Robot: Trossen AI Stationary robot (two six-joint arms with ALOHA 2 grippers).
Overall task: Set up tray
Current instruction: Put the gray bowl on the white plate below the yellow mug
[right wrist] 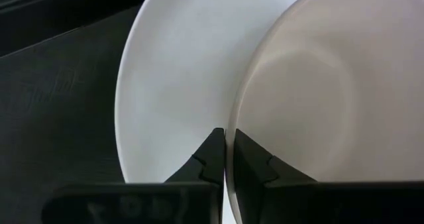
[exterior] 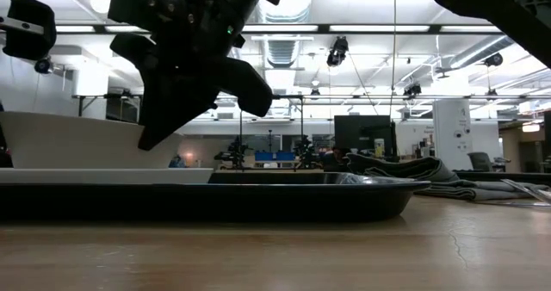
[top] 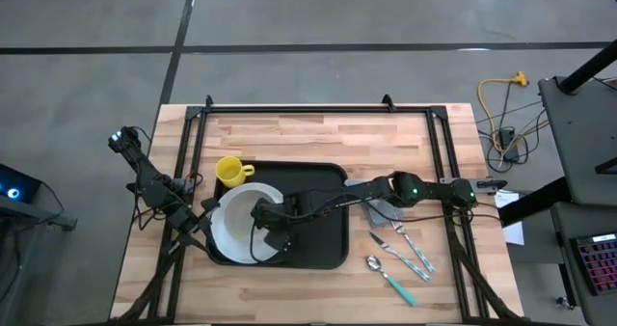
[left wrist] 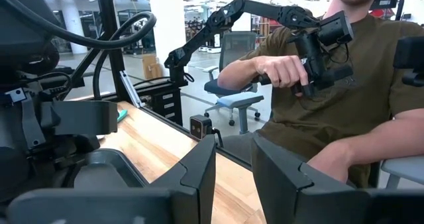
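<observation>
The black tray [top: 328, 241] lies mid-table. A round white plate [top: 229, 231] rests on its left part, and a white bowl [right wrist: 331, 85] stands on the plate [right wrist: 179, 71]. My right gripper [right wrist: 226, 132] reaches from the table's right across the tray and is shut on the bowl. The low view shows the bowl [exterior: 69, 140] upright on the plate [exterior: 103, 176], with my right gripper [exterior: 155, 136] at its rim. My left gripper [left wrist: 232, 164] waits open near the table's left edge [top: 188, 210], touching nothing. My right gripper pinches the bowl's rim [right wrist: 232, 114] between its two fingers, one finger inside the bowl and one outside. The fingers slant down from above onto the rim's side toward the table's right. The bowl stays upright, its base on the plate.
A yellow mug [top: 229, 171] stands in the tray's far left corner. A grey napkin [top: 386, 211] lies beside the tray's right edge, with a fork, a knife and a spoon [top: 390, 273] with teal handles nearer the table's near right. A seated person [left wrist: 318, 85] is at the table's near side.
</observation>
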